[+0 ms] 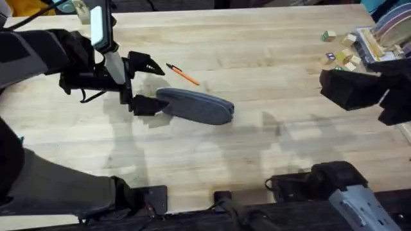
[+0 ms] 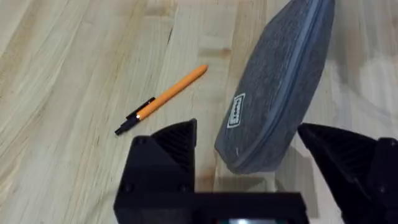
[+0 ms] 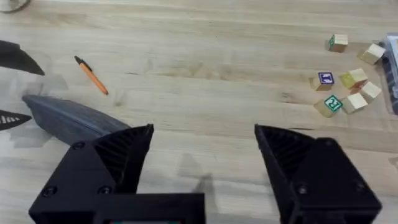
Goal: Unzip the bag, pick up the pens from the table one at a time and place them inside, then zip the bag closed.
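The left arm's grey forearm fills the lower left of the overhead view, rising close under the camera and reaching out over the desk [image 1: 270,83]. Its tool [image 1: 146,86] hangs at the left end of the bag [image 1: 196,106], fingers spread wide, one on each side of that rounded end without clamping it. The bag lies flat, its zip closed along its length. An orange pen [image 1: 183,74] with a black tip lies just beyond the bag, apart from it. The right tool [image 3: 205,155] hovers well to the right, fingers parted and holding nothing, near scattered wooden blocks [image 3: 348,93].
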Motion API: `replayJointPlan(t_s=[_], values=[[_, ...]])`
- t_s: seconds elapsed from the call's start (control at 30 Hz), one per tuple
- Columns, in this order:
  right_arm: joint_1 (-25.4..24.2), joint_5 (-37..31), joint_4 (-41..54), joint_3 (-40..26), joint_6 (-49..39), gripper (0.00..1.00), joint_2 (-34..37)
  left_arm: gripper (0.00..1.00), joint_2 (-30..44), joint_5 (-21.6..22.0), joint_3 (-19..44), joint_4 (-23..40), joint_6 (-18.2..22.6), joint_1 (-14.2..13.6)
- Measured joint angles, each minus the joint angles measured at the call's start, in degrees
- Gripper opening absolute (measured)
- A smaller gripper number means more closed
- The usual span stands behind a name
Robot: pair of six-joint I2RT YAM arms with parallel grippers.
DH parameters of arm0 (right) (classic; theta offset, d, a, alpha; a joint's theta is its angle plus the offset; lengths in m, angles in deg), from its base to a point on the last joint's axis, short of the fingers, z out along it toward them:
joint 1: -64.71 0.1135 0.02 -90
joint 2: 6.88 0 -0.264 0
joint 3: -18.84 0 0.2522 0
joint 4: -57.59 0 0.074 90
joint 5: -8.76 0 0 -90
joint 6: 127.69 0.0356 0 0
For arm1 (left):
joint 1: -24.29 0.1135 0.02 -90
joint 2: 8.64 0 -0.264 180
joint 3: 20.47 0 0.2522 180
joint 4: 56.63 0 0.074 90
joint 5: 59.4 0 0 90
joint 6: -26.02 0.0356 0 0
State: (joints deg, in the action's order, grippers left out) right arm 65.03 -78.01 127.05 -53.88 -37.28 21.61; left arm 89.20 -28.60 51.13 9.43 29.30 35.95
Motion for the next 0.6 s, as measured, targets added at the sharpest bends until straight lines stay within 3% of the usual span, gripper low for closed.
replayJointPlan(t_s=[0.6], values=[[0.00, 0.00, 0.00, 0.00, 0.01, 0.998, 0.00, 0.993, 0.79, 1.55, 0.07, 1.53, -0.02, -2.43]])
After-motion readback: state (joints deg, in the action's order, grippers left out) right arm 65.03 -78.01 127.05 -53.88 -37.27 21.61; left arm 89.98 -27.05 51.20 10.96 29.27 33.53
